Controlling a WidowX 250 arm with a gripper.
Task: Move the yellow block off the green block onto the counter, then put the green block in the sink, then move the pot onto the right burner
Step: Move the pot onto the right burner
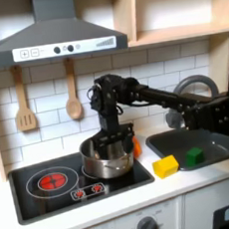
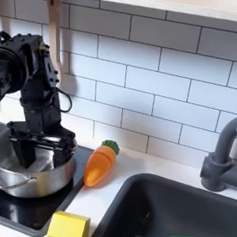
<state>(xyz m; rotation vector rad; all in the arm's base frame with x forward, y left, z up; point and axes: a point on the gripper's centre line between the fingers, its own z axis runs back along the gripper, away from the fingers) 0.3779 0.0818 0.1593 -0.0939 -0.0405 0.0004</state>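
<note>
silver pot [image 1: 106, 157], yellow block [image 1: 166, 166], green block [image 1: 194, 156], white counter [image 2: 154, 173], orange carrot [image 2: 99, 164], black stove [image 1: 54, 185]

- We see the white desk [image 1: 194, 183] carrying a yellow block [image 1: 166, 166] right of the pincer [image 1: 111, 145] in the first exterior view.
- An orange carrot toy [image 2: 99, 164] lies just beside it.

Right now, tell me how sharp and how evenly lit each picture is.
First exterior view: soft and low in detail, evenly lit, with bright glints on the pot; the sink reads dark. Second exterior view: a little crisper, with sheen on the wall tiles and reflections on the pot's side; the gripper stays dark and hard to read.
</note>
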